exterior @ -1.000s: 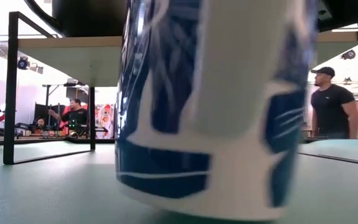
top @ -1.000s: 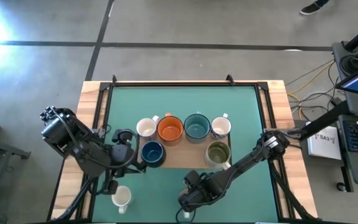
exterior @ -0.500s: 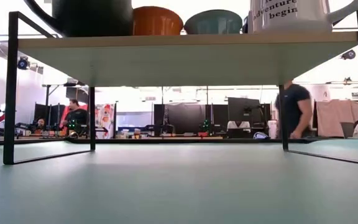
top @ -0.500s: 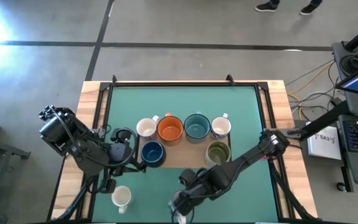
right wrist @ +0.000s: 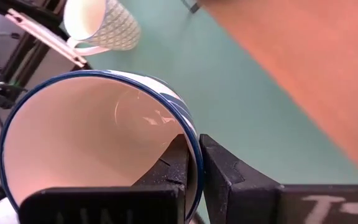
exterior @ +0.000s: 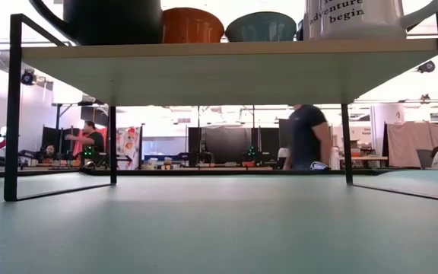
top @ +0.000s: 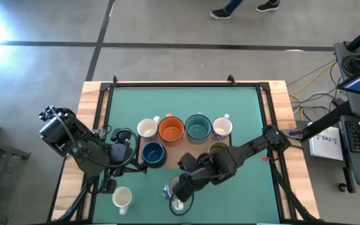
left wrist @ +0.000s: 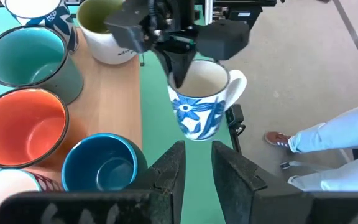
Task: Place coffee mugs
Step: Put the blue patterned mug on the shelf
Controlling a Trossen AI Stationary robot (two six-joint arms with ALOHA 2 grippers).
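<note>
My right gripper (top: 175, 194) is shut on a white mug with blue flower print (left wrist: 199, 107), held above the green table near its near edge. A wooden shelf on black legs (top: 179, 164) carries a white mug (top: 147, 128), an orange mug (top: 170, 129), a teal mug (top: 197, 127), another white mug (top: 222, 127), a navy mug (top: 153, 153) and an olive-inside mug (top: 217, 150), the last partly hidden by my right arm. A patterned white mug (top: 122, 198) stands on the table at near left. My left gripper (left wrist: 196, 163) hovers open beside the navy mug. My right gripper pinches the flower mug's wall at the rim (right wrist: 194, 149), one finger inside the mug and one outside. The fingers come from above, pointing down. The mug hangs upright below them, lifted clear of the table, handle (left wrist: 236, 84) toward the table's near edge.
In the low view the shelf top (exterior: 219, 61) spans the picture with mugs on it and open green table beneath. A person (exterior: 306, 137) walks in the room behind. Bare table lies between the patterned mug and the held mug.
My right gripper has lifted the flower mug off the table near the near edge, out of the low view that it filled a second ago. It has carried it a little toward the table's left, then toward the shelf. My left arm has kept still.
</note>
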